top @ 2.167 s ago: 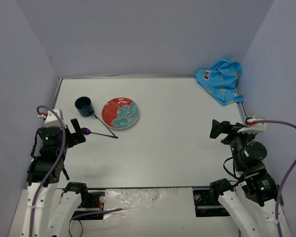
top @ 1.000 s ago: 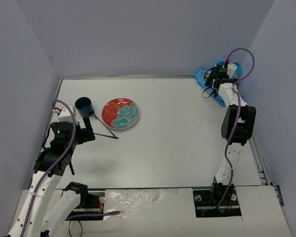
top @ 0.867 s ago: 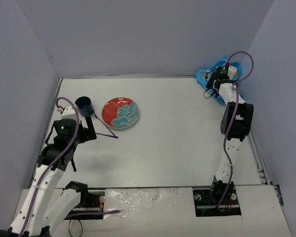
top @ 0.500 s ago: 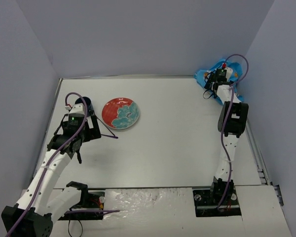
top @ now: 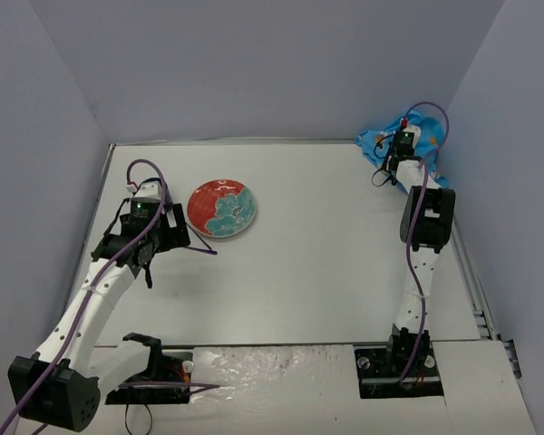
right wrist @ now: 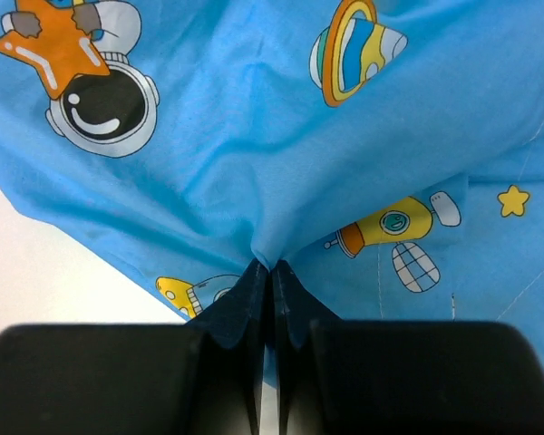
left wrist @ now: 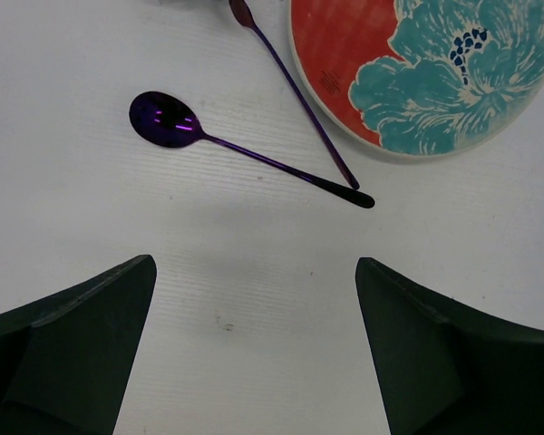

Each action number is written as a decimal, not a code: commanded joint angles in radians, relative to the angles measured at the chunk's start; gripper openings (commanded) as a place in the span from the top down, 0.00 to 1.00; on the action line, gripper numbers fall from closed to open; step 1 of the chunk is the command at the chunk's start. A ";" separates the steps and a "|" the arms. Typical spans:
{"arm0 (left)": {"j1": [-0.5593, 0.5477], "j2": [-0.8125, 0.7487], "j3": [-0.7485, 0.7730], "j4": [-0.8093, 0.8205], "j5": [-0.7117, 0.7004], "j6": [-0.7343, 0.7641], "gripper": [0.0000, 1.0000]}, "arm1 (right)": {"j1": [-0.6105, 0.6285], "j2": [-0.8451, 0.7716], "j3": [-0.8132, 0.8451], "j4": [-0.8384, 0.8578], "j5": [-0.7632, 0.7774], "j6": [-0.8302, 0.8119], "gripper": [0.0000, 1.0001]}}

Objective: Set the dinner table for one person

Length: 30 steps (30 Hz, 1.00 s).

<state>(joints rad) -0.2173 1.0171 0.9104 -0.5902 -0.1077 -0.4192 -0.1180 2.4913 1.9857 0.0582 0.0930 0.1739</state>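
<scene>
- Left gripper [left wrist: 254, 263]: jaws spread wide with nothing between them, only bare table [left wrist: 254, 362] showing in the gap.
- It hangs over the table near the left edge, pointing down.
- Just beyond its fingertips lies a purple spoon [left wrist: 254, 156], flat on the table with its bowl up.
- A second thin purple utensil [left wrist: 295, 86] meets the spoon at the handle ends, so the two make a V. Its head is cut off by the frame, so it may be a fork, but that is unclear.
- That utensil runs just beside the rim of a plate [left wrist: 417, 72]. Whether it touches the rim cannot be told.
- The plate is red with a teal flower and sits flat in the far left part of the table, just to the right of the left arm in the top view.
- Right gripper [right wrist: 272, 281]: jaws closed tight, pinching a raised fold of cloth [right wrist: 254, 163].
- The cloth is bright blue with astronauts, planets, rockets and stars, and it creases toward the pinch.
- It lies bunched at the far right corner of the table, with the right arm stretched out to it.
- The white table spans the whole floor of the top view, under both arms, with metal rails along its left and right edges.
</scene>
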 commanded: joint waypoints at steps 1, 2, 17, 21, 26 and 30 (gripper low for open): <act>-0.008 0.016 0.084 0.085 0.041 0.038 0.16 | 0.087 -0.226 -0.157 0.011 0.040 -0.049 1.00; -0.008 0.022 0.092 0.092 0.049 0.045 0.18 | 0.117 -0.275 -0.203 0.010 0.053 -0.047 1.00; -0.021 0.071 0.120 0.163 0.134 0.048 0.17 | 0.506 -0.680 -0.783 -0.038 0.019 0.256 0.53; -0.031 0.084 0.122 0.167 0.137 0.045 0.13 | 0.495 -0.770 -0.788 -0.103 0.084 0.259 0.37; -0.058 0.107 0.126 0.183 0.165 0.016 0.09 | 0.415 -0.868 -0.831 -0.187 0.246 0.316 0.20; -0.089 0.131 0.125 0.191 0.172 -0.003 0.07 | 0.281 -0.930 -0.895 -0.205 0.224 0.352 0.15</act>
<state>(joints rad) -0.2794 1.1359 0.9916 -0.4742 0.0410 -0.3902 0.2792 1.6340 1.1413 -0.0915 0.2363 0.4624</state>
